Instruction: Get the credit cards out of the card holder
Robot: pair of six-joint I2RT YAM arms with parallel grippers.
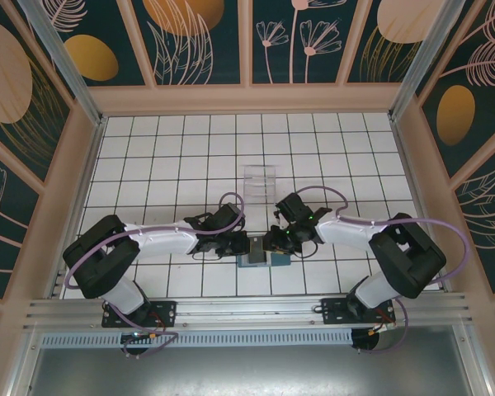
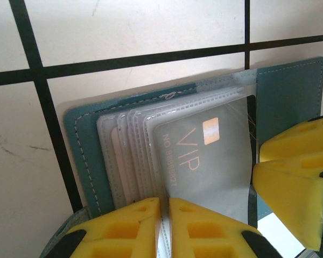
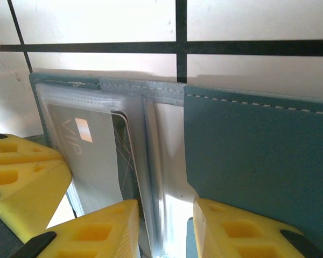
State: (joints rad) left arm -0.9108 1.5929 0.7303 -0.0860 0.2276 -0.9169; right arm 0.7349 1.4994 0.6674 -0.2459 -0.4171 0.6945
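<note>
The teal card holder [image 1: 256, 261] lies open on the tiles near the front edge, between both grippers. Its clear sleeves fan out over the teal cover [image 2: 290, 91]. A dark grey credit card [image 2: 204, 156] marked VIP sits inside the top sleeve, and shows at the left in the right wrist view [image 3: 86, 150]. My left gripper [image 2: 164, 215] is shut on the edges of the sleeves just left of that card. My right gripper [image 3: 164, 226] is open at the fold, beside the teal flap [image 3: 253, 145]. The two grippers [image 1: 246, 246] [image 1: 268, 244] nearly touch over the holder.
A clear plastic tray [image 1: 260, 181] stands on the tiles behind the grippers. The right gripper's yellow finger [image 2: 296, 177] crowds the right of the left wrist view. Patterned walls enclose the white tiled floor [image 1: 165, 148].
</note>
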